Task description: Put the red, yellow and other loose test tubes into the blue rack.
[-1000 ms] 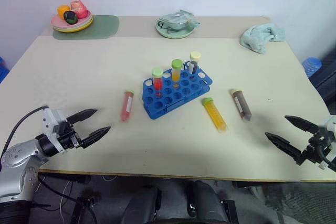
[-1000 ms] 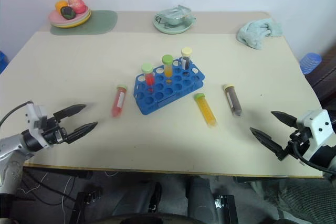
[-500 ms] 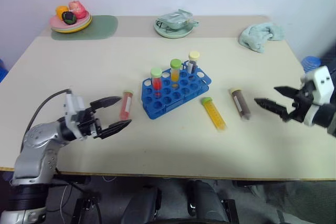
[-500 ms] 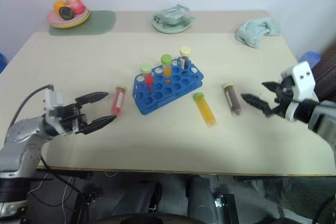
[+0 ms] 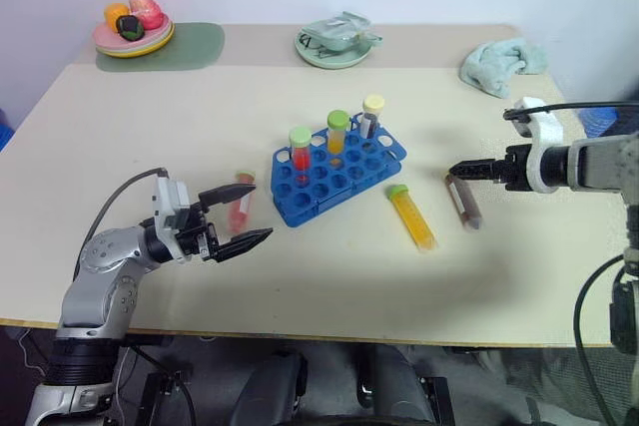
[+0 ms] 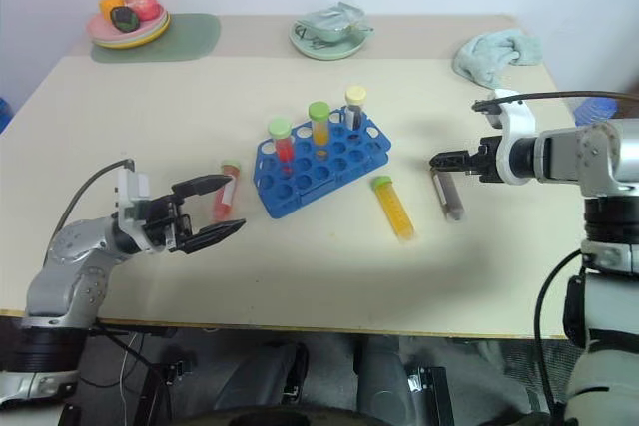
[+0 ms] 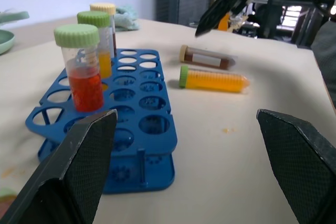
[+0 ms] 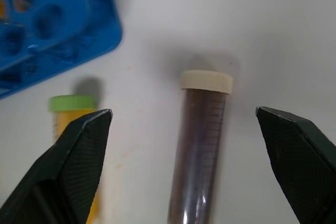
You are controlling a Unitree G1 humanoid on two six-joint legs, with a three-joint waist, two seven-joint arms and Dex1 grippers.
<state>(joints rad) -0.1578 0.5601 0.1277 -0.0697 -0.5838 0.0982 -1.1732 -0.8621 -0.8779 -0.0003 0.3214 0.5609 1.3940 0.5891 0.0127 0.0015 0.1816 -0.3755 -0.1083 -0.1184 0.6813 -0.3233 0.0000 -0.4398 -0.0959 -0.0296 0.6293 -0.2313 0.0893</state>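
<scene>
Right gripper point(image 8: 181, 171) spread, brown tube point(image 8: 198, 145) cream-capped, lying flat

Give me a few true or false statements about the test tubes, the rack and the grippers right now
1. Three capped tubes stand upright in the blue rack. True.
2. The brown tube is already in the rack. False: it lies on the table, right of the yellow tube.
3. The right gripper is open above the brown tube. True.
4. The left gripper holds the red tube. False: it is open, holding nothing.
5. The yellow tube has a white cap. False: green.
</scene>
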